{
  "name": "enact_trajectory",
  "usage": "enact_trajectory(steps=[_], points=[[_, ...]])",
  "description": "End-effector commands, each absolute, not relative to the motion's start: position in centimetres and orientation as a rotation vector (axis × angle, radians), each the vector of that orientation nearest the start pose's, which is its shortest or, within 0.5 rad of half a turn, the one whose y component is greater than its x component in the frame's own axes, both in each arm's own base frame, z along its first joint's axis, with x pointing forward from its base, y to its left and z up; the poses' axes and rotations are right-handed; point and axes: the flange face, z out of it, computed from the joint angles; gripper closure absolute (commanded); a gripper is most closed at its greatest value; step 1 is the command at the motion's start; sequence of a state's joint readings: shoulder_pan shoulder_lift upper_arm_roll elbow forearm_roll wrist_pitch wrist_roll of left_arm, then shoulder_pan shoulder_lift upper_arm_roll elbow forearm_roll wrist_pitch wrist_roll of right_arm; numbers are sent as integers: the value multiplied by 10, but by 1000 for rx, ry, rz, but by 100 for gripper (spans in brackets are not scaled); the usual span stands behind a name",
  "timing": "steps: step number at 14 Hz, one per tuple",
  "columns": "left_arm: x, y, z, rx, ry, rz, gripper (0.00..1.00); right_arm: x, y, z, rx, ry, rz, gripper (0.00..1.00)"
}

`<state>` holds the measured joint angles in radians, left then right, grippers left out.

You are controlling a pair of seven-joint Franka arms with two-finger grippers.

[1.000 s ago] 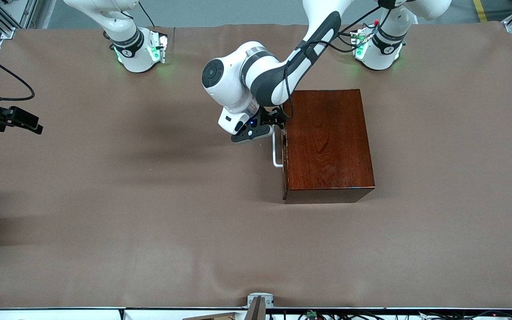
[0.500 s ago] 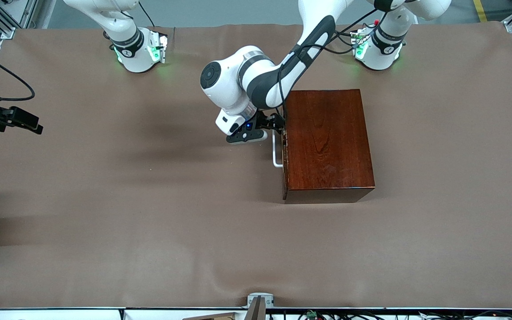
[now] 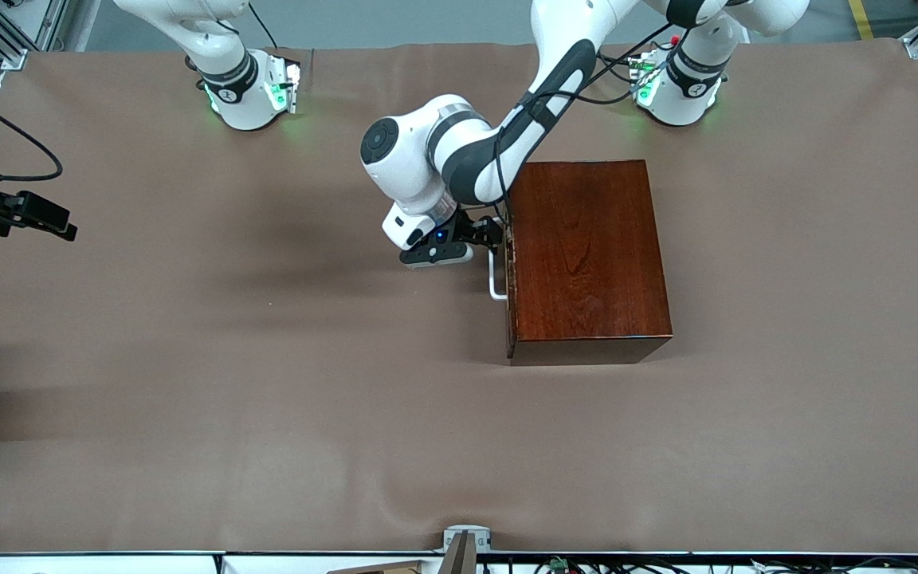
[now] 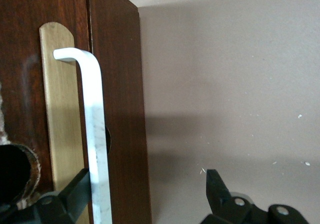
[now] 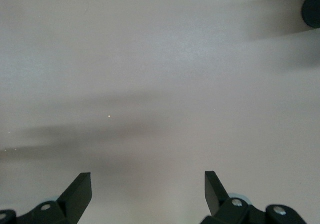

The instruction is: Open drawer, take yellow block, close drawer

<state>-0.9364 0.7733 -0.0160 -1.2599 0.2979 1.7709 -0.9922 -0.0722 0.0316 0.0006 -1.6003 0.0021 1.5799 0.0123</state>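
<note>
The left gripper (image 3: pixel 484 237) sits at the drawer (image 3: pixel 511 263) front, at the end of its white handle (image 3: pixel 496 279) farther from the front camera. The left wrist view adds what the front view hides: the fingers (image 4: pixel 75 194) are spread wide, one touching or just beside the handle (image 4: pixel 95 134), the other out over bare cloth. The drawer is shut inside the mahogany box (image 3: pixel 586 255), and the yellow block shows nowhere. The right gripper (image 5: pixel 147 191) waits with spread fingers over bare tablecloth (image 5: pixel 160 83) at the right arm's end.
</note>
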Motion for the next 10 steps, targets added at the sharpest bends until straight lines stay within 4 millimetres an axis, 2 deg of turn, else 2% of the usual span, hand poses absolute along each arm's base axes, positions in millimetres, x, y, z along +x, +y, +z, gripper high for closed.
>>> enact_trajectory(steps=[1,5,8,10], points=[[449,-573,279,-2791,-2,-173,0,561,-41,597,-3143,120,75,0],[455,-590,288,-2940,-160,-254,0,561,-41,596,-3142,120,77,0],[456,-600,293,-3019,-159,-285,0,561,-41,597,-3143,120,75,0],[453,-609,290,-3065,-142,-308,0,561,-41,597,-3143,123,73,0]])
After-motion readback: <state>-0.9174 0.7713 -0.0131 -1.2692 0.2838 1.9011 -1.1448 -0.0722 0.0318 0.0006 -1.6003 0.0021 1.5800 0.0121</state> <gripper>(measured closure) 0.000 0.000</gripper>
